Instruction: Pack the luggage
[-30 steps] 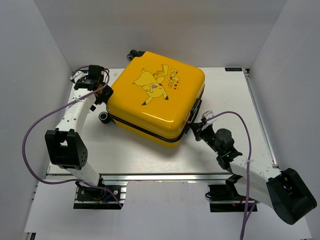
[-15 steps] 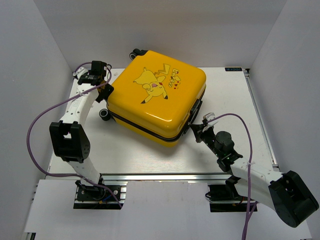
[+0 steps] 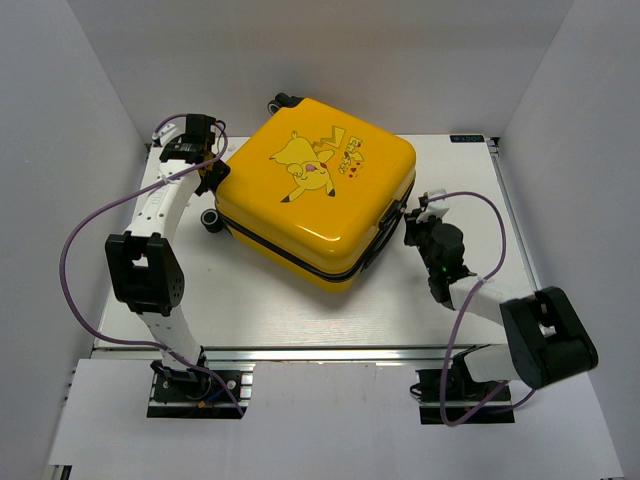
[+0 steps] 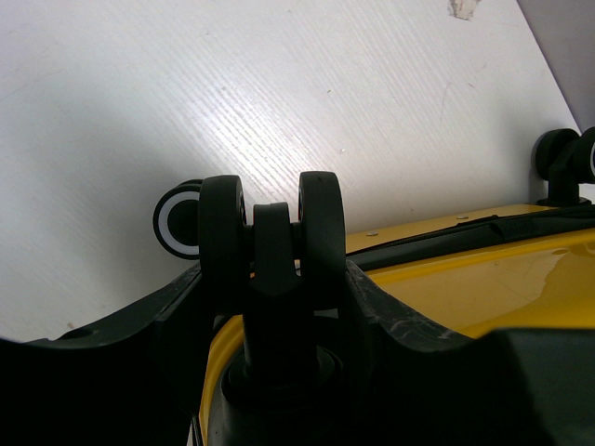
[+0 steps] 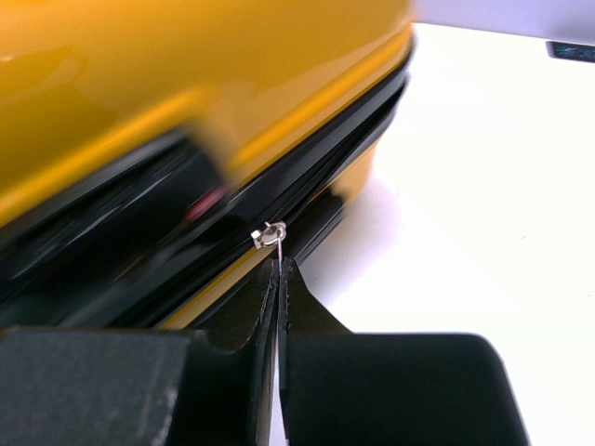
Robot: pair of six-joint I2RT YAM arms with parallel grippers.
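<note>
We see the luggage (image 3: 315, 195) lying flat mid-tabletop (image 3: 270, 310), right fingers (image 5: 232, 362) pressed together, pinching its zip pull (image 5: 268, 236) on the right side, left fingers (image 4: 139, 344) clamping a wheel (image 4: 271, 246) at its left corner, left arm stretched forward, right arm folded.

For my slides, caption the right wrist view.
Right tool shut on the small metal zipper pull at the black seam of the yellow suitcase.
</note>
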